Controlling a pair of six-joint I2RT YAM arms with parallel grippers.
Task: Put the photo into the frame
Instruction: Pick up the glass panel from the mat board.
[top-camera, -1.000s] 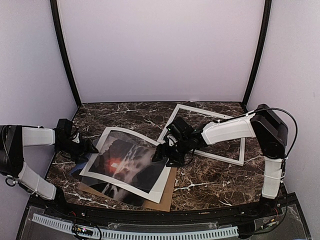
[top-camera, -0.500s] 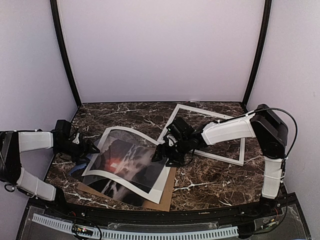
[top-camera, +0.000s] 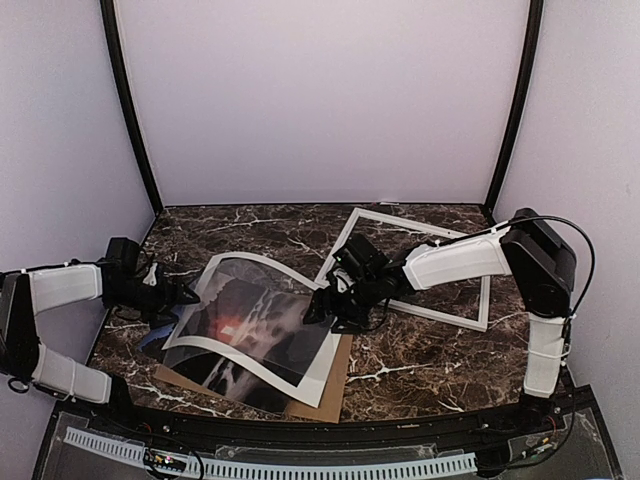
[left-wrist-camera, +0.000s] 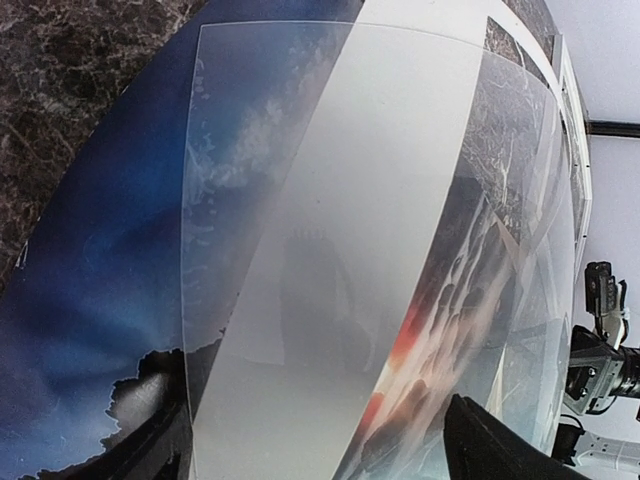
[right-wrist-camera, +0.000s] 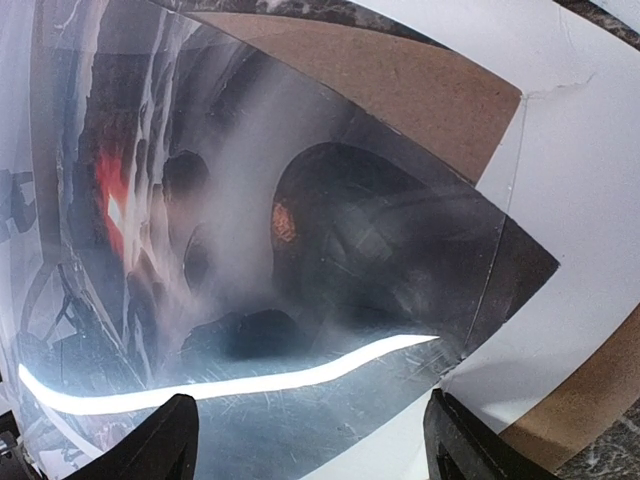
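Note:
The photo (top-camera: 228, 378) lies flat at the table's front left, and its blue sky (left-wrist-camera: 90, 280) shows in the left wrist view. A clear sheet (top-camera: 255, 300) arches over it between my two grippers. My left gripper (top-camera: 184, 297) is at the sheet's left edge, its jaws wide apart (left-wrist-camera: 315, 420) with that edge running between them. On the opposite edge, my right gripper (top-camera: 318, 305) is open too (right-wrist-camera: 310, 400). Neither gripper pinches anything. The white frame (top-camera: 400, 219) lies at the back right, under the right arm.
A white paper mat (top-camera: 328, 360) lies around the photo on a brown cardboard sheet (top-camera: 335, 398), both also in the right wrist view (right-wrist-camera: 590, 180). The dark marble table (top-camera: 420, 370) ends at purple walls.
The left gripper's jaws have spread wider and that arm has shifted slightly. The arched sheet's left side has bowed higher over the photo. The right arm has not moved.

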